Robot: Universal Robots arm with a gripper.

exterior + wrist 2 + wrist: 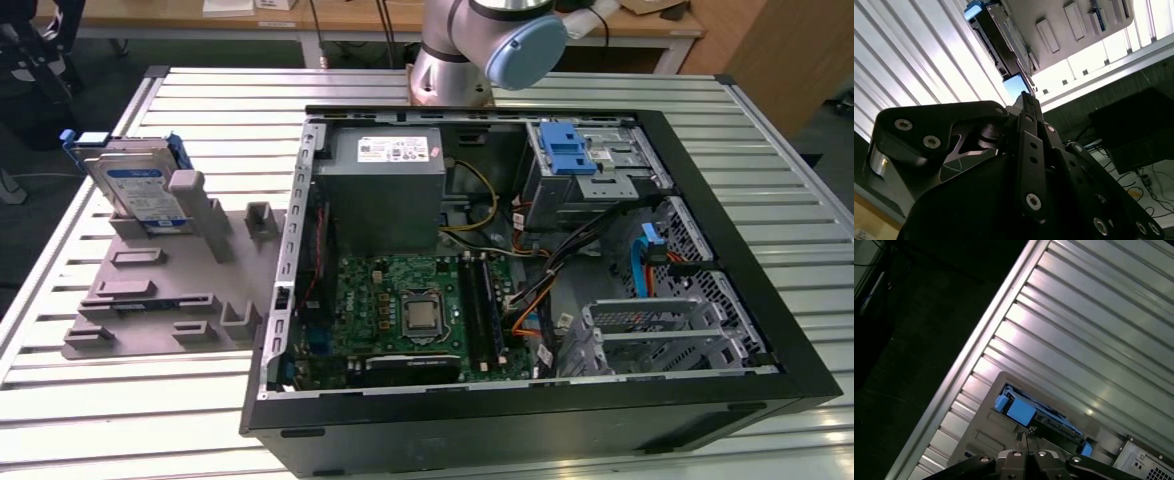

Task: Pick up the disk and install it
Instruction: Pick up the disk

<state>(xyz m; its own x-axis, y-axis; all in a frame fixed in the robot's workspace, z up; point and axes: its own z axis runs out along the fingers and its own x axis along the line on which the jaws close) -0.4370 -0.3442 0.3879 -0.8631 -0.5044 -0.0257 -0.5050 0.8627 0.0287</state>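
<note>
The disk (140,190) stands on edge in a grey moulded holder (160,290) on the slatted table, at the exterior view's left; it is silver, with a blue-and-white label and a blue carrier frame. In the first wrist view I look down on the disk (1046,422), its blue ends showing on either side. My gripper (1024,436) hangs well above it, fingers together and holding nothing. The second wrist view shows the gripper (1026,100) with the disk (1001,42) beyond its tip.
An open computer case (534,270) lies flat beside the holder, with a grey power supply (387,185), a motherboard (407,315) and a silver drive cage with a blue latch (581,160). The arm's base (474,50) stands behind the case. The table edge (969,355) runs close to the holder.
</note>
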